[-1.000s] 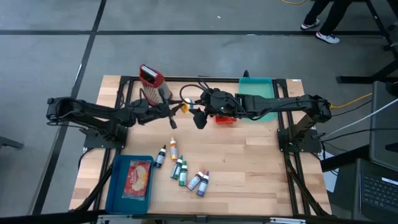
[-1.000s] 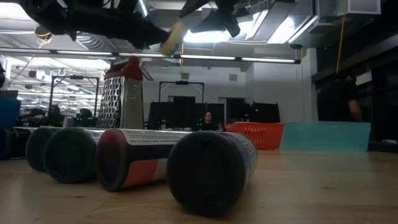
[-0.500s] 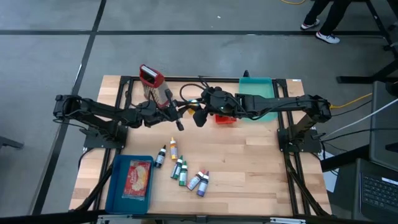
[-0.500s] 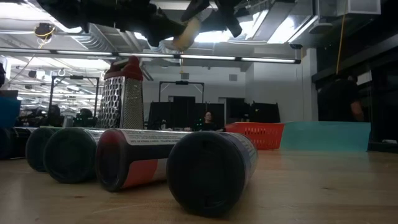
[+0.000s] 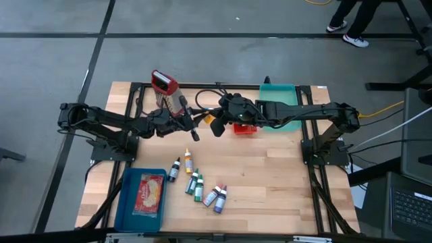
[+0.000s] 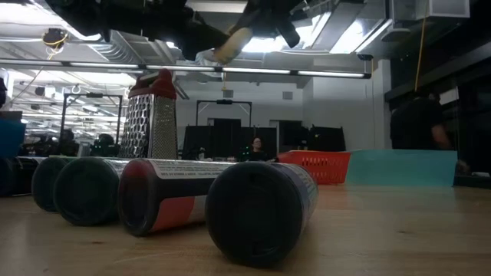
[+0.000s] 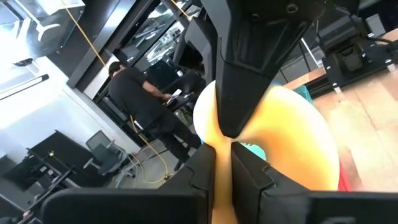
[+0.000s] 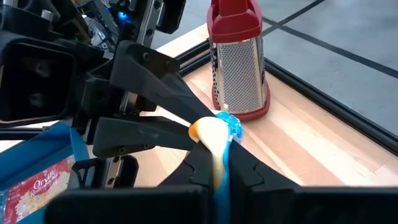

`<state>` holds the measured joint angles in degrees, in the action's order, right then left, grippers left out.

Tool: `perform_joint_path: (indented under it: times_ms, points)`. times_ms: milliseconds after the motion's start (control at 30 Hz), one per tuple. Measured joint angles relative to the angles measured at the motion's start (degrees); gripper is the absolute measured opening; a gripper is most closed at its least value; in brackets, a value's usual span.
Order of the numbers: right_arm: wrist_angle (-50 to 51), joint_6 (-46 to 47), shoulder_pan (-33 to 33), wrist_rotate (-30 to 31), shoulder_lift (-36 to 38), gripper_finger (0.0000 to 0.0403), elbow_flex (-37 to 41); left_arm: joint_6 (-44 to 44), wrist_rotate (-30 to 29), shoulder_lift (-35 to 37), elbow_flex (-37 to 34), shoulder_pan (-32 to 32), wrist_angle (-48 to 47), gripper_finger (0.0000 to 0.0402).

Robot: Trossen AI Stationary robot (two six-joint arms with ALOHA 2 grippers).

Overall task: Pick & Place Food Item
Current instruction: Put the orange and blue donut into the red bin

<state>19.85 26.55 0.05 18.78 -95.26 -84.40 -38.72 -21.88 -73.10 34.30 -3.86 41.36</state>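
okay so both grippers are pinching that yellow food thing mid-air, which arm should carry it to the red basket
Right, probably. The right gripper is shut on the yellow food item, and the red basket sits beside its arm. The left gripper would have to reach past it.

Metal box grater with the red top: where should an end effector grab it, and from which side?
Probably the red handle, from above: the silver metal box grater stands upright, and that narrow top pinches easier than its wide perforated faces.
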Motion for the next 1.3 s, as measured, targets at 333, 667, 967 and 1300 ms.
perform_joint_path:
  times_ms: [333, 667, 967, 1300]
  points:
    - [6.3, -1.4, -2.6, 1.5, -0.2, 0.0013, 0.1, 6.8, 6.0, 3.4, 0.2, 0.2, -5.1, 0.0148]
    - [21.7, -1.9, -7.1, 5.9, -0.1, 0.0013, 0.6, 12.7, 3.7, 8.8, 0.1, 0.2, -13.6, 0.0209]
    - [23.7, -11.6, -9.3, 16.1, -0.1, 0.0013, 9.5, 16.9, 5.9, 11.6, 0.1, 0.2, -17.2, 0.0208]
    - [14.6, -21.7, -9.4, 25.6, -0.2, 0.0013, 21.4, 18.0, 6.0, 11.6, 0.1, 0.2, -17.7, 0.0204]
